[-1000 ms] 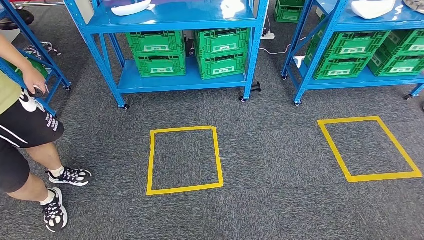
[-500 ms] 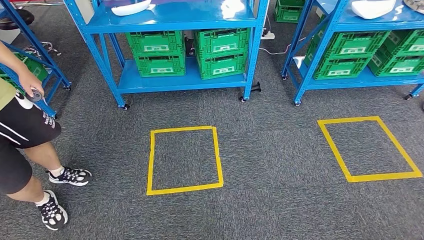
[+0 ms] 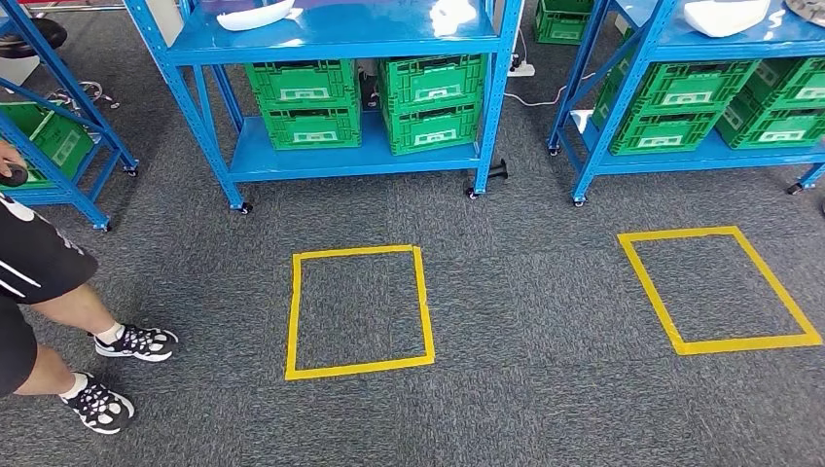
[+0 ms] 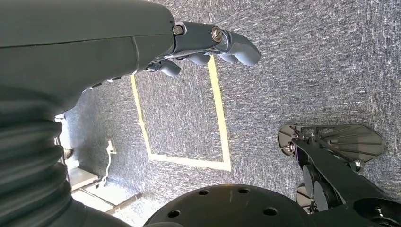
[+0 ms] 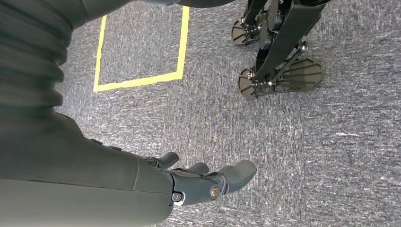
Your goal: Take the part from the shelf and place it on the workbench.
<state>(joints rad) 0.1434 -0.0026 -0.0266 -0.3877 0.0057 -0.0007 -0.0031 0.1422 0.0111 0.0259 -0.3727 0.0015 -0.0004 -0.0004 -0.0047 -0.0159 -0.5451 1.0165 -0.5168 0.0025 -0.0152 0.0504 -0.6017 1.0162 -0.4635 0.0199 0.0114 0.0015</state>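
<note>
A white curved part (image 3: 255, 14) lies on the upper level of the middle blue shelf (image 3: 340, 37) in the head view. Another white part (image 3: 725, 15) lies on the blue shelf at the right (image 3: 671, 44). Both are far from my hands. My left hand (image 4: 203, 45) hangs over the grey carpet with loosely stretched fingers and nothing in it. My right hand (image 5: 203, 179) hangs the same way above the carpet, also holding nothing.
Green crates (image 3: 433, 102) fill the lower shelf levels. Two yellow tape squares (image 3: 294, 311) (image 3: 720, 342) mark the carpet in front of the shelves. A person (image 3: 39, 282) in black shorts stands at the left edge, holding a small dark object (image 3: 12, 173).
The person has stepped further left, with the arm now mostly past the picture's edge. Shelves, parts and tape squares stay where they were.
</note>
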